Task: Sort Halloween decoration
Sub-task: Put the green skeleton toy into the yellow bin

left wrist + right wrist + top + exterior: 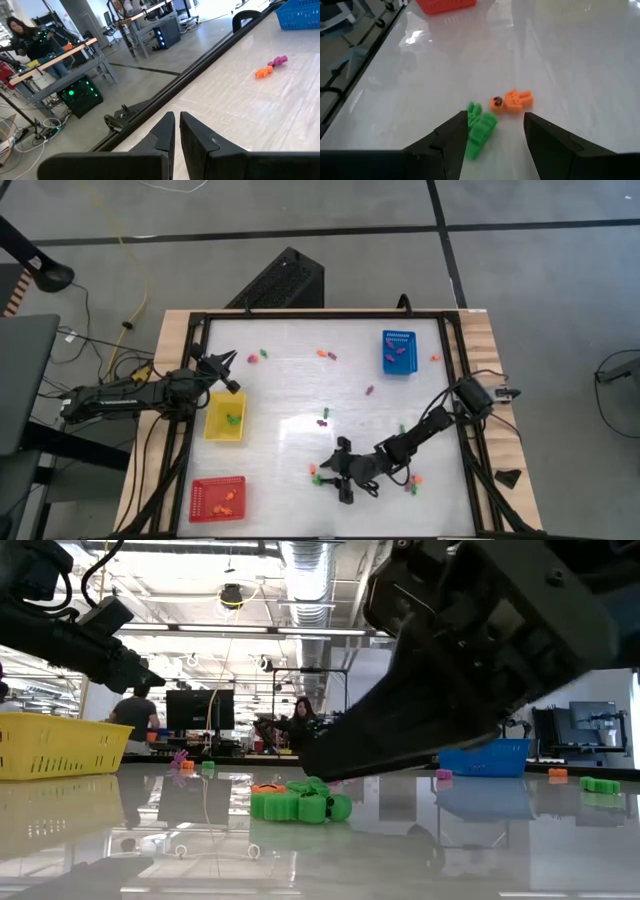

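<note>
The table top [300, 395] is smooth, glossy white, mirroring the ceiling lights and the things on it; a dark matt frame [190, 380] and bare wooden edges [490, 350] border it. The yellow tray [50, 745] on the table looks like moulded plastic mesh. The small green piece [479, 129] and orange piece [512, 100] beside it look like matt, slightly rough plastic. The fingers [547, 145] near them are dark matt plastic.
</note>
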You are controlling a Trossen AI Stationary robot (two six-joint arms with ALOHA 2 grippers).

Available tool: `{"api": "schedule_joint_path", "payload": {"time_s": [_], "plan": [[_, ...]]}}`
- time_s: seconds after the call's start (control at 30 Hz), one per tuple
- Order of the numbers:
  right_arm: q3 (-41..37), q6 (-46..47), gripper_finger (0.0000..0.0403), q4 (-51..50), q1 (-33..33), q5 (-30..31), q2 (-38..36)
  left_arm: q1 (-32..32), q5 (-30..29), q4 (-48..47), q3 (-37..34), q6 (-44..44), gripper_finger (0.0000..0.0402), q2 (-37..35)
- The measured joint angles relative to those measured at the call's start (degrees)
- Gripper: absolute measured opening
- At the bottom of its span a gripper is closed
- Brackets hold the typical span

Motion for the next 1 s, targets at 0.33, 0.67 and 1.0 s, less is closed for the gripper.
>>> {"api": "schedule_joint_path", "payload": {"time_s": [0.33,0.67,1.0], "plan": [[0.07,-5.51,0.0223,-10.15,-0.17,5.45,-2.92,0.01,0.00,-0.01,0.00,0.00,0.0018,0.00],[0.00,-9.23,0.0223,-15.52,1.19,5.18,-7.95,0.01,0.00,-0.01,0.00,-0.01,0.0018,0.01],[-0.04,-10.69,0.0223,-6.02,3.17,7.93,-0.29,0.01,-0.01,-0.01,0.00,-0.01,0.0018,0.01]]}}
